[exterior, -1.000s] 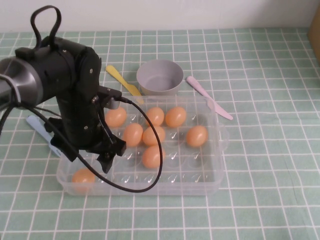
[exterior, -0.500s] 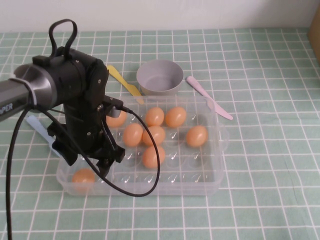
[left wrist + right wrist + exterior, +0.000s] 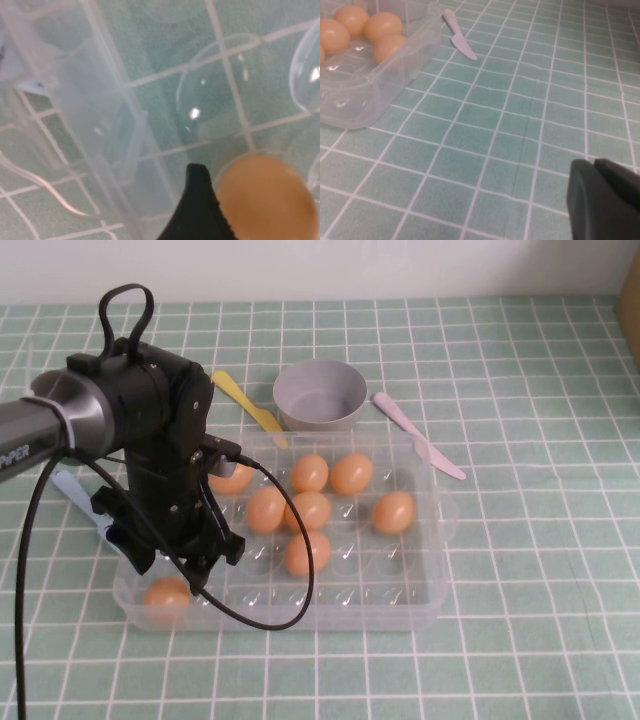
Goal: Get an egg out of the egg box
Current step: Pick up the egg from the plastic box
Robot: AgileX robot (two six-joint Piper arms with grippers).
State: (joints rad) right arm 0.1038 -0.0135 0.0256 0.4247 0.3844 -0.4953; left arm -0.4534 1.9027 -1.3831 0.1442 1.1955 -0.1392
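Green-and-white checked cloth covers the table point(image 3: 520, 570), with a pale wall along its far edge.

Over the left near corner of the box hangs the left tool point(image 3: 165, 570), its black fingers spread apart and held above one small smooth orange-tan egg point(image 3: 166, 594); in the left wrist view a single black fingertip point(image 3: 199, 210) appears just beside that egg point(image 3: 261, 200), and whether it touches the shell cannot be told. Nothing is gripped. A black cable loops from the arm down across the box front.

That egg lies in the near-left dimple of the large clear plastic egg box point(image 3: 425, 615). Seven more orange-tan eggs sit deeper in the box: one partly hidden behind the arm, a cluster of five around the middle point(image 3: 308, 510), and one alone toward the right side point(image 3: 393, 511).

Beyond the box stands a grey round bowl point(image 3: 320, 393), with a yellow plastic spatula point(image 3: 247, 405) to its left and a pink plastic knife point(image 3: 416, 447) to its right. A pale blue utensil point(image 3: 75, 495) pokes out from behind the left arm.

The right tool point(image 3: 605, 202) is off to the right, low over bare table well apart from the box; its fingers are shut.
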